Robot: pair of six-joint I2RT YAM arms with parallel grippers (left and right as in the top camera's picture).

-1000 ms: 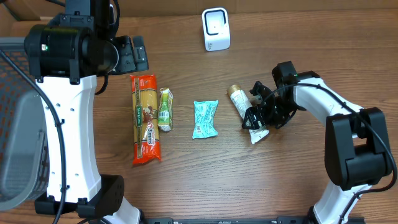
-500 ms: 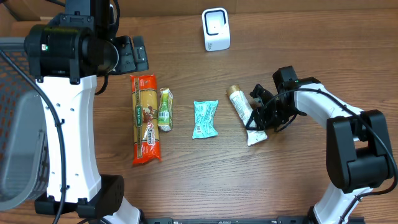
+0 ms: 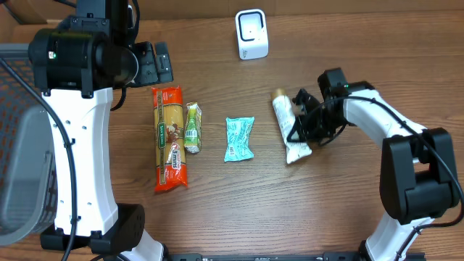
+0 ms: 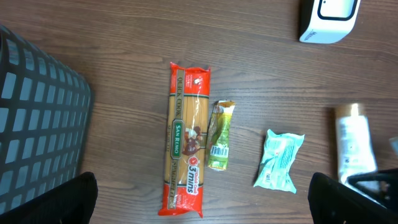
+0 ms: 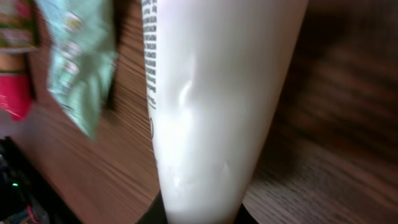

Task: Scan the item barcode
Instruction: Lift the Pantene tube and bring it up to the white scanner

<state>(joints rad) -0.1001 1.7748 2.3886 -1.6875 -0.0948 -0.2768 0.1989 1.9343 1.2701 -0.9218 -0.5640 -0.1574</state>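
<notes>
Right gripper (image 3: pixel 299 128) has clamped shut on white tube (image 3: pixel 283 117) and swung it straighter, right of the teal packet (image 3: pixel 238 138), well below barcode scanner (image 3: pixel 251 34); grasp secured, left gripper (image 3: pixel 151 64) idle, open.

1. Far side: a broad strip of bare table (image 3: pixel 217 72) lies between the white scanner (image 3: pixel 251 34) and the row of goods, and nothing stands in it.
2. Near side: bare wood runs along below the whole row, as far as the arm bases.
3. The pasta packet (image 3: pixel 169 138) and the green sachet (image 3: pixel 192 127) lie just beside each other, so no claw fits between them.
4. Open lanes flank the teal packet (image 3: pixel 238 138): one towards the sachet, one towards the white tube (image 3: pixel 288 130).
5. The right claw (image 3: pixel 301 125), clamped on the tube, and its arm block the tube's right side.
6. Left: the left arm's white column (image 3: pixel 80 145) and the mesh basket (image 3: pixel 22 145) wall off that edge.
</notes>
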